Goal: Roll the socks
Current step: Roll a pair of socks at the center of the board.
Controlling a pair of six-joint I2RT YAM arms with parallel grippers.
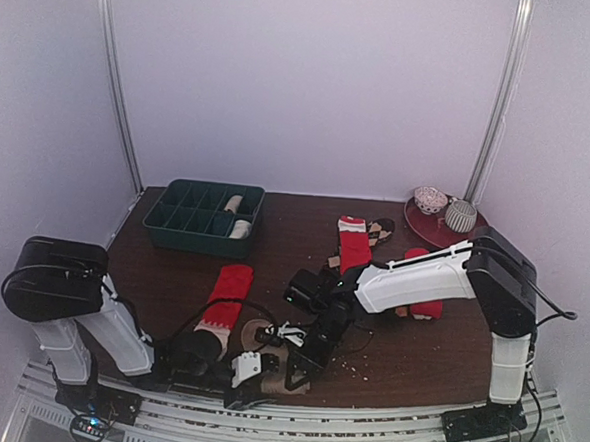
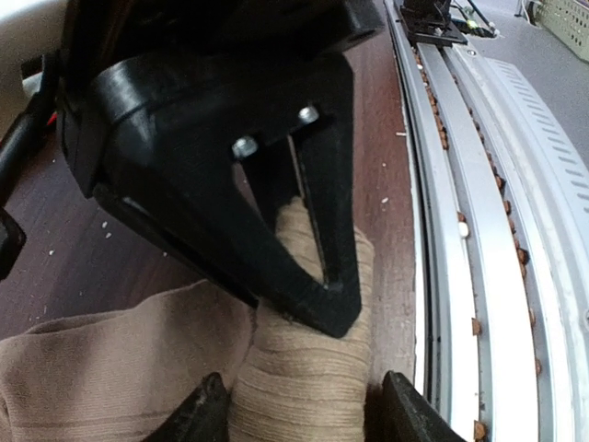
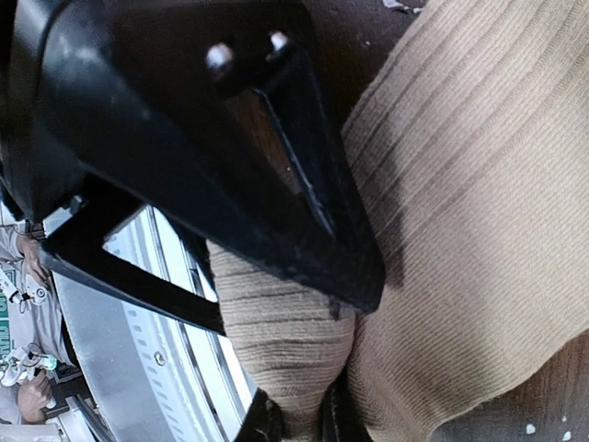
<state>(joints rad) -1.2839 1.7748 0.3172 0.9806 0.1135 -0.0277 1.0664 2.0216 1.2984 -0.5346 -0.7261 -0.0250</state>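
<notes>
Closest to the lens: tan ribbed fabric sock, front part wound into a thick roll, the rest lying flat on dark brown wooden tabletop, just beside grey metal rail at the near edge. Left gripper astride this roll, jaws about half apart, one touching the fabric, the other with a thin gap, so not clamped. Right gripper with jaws almost together, pinching a fold of the same tan sock.

Judged as the middle of one roll: started, not finished, end not tucked.

Further back, flat and unrolled: red socks with cream ends and brown diamond-patterned sock. Some pale rolls inside dark green compartment tray, perhaps finished socks, too small to tell. Probably most of the work left.
</notes>
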